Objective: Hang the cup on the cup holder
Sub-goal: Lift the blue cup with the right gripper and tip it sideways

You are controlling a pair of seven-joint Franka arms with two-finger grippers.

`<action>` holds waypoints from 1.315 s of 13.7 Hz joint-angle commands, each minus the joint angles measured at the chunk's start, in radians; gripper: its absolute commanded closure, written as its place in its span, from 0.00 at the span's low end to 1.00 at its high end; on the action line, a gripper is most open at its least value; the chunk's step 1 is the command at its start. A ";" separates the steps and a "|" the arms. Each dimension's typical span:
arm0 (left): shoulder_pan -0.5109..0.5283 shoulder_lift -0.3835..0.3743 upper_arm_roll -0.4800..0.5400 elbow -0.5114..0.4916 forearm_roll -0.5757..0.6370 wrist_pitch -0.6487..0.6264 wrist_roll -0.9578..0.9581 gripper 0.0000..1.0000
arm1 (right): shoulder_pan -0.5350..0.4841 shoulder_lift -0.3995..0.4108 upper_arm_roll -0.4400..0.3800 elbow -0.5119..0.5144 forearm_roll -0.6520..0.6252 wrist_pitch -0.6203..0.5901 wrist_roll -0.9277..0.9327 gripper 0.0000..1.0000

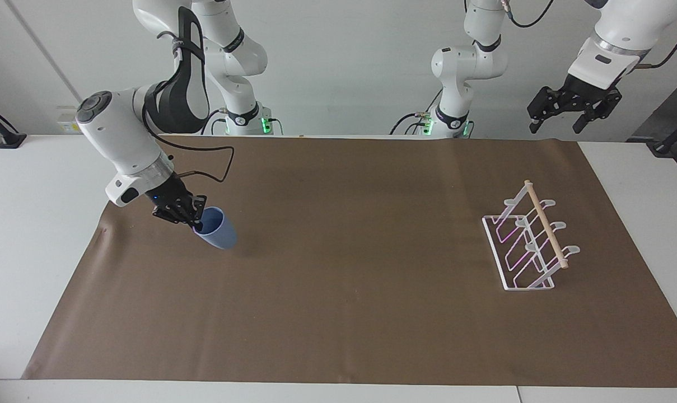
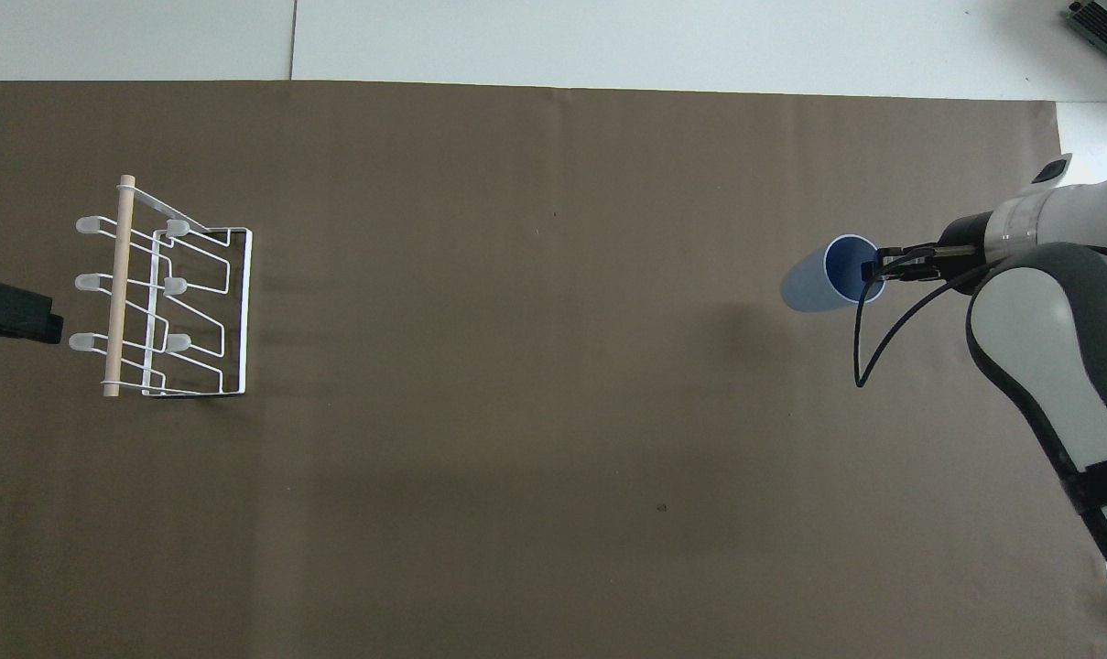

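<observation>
Brown-covered worktop (image 1: 338, 313): my right gripper (image 1: 195, 215) pinches cup (image 1: 218, 230) by its rim, tilted, lifted at its end for carrying to cup holder (image 1: 531, 240); left gripper (image 1: 570, 109) waits, splayed.

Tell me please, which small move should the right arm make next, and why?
Probably carry the small light-blue plastic cup toward the white wire cup holder: the right gripper pinches its rim, the cup hangs tilted above the brown mat, and every prong is free.
</observation>
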 commanded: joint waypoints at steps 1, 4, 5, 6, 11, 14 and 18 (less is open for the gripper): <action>0.003 -0.029 -0.001 -0.037 0.006 0.043 0.010 0.00 | -0.007 -0.030 0.023 0.017 0.124 -0.068 -0.029 1.00; 0.005 -0.027 -0.001 -0.035 0.006 0.046 0.010 0.00 | -0.005 -0.033 0.028 0.049 0.381 -0.161 -0.023 1.00; 0.005 -0.027 -0.001 -0.035 0.006 0.046 0.010 0.00 | -0.005 -0.035 0.028 0.051 0.412 -0.159 -0.023 1.00; 0.005 -0.027 -0.001 -0.037 0.006 0.046 0.010 0.00 | -0.007 -0.033 0.031 0.052 0.437 -0.164 -0.027 1.00; -0.008 -0.022 -0.001 -0.027 0.008 0.055 0.007 0.00 | -0.005 -0.044 0.063 0.049 0.670 -0.231 -0.024 1.00; -0.008 -0.033 -0.003 -0.046 0.006 0.034 -0.004 0.00 | -0.005 -0.045 0.063 0.011 0.886 -0.285 -0.024 1.00; -0.003 -0.047 -0.004 -0.052 -0.011 0.023 -0.042 0.00 | -0.004 -0.052 0.065 -0.015 1.052 -0.283 -0.004 1.00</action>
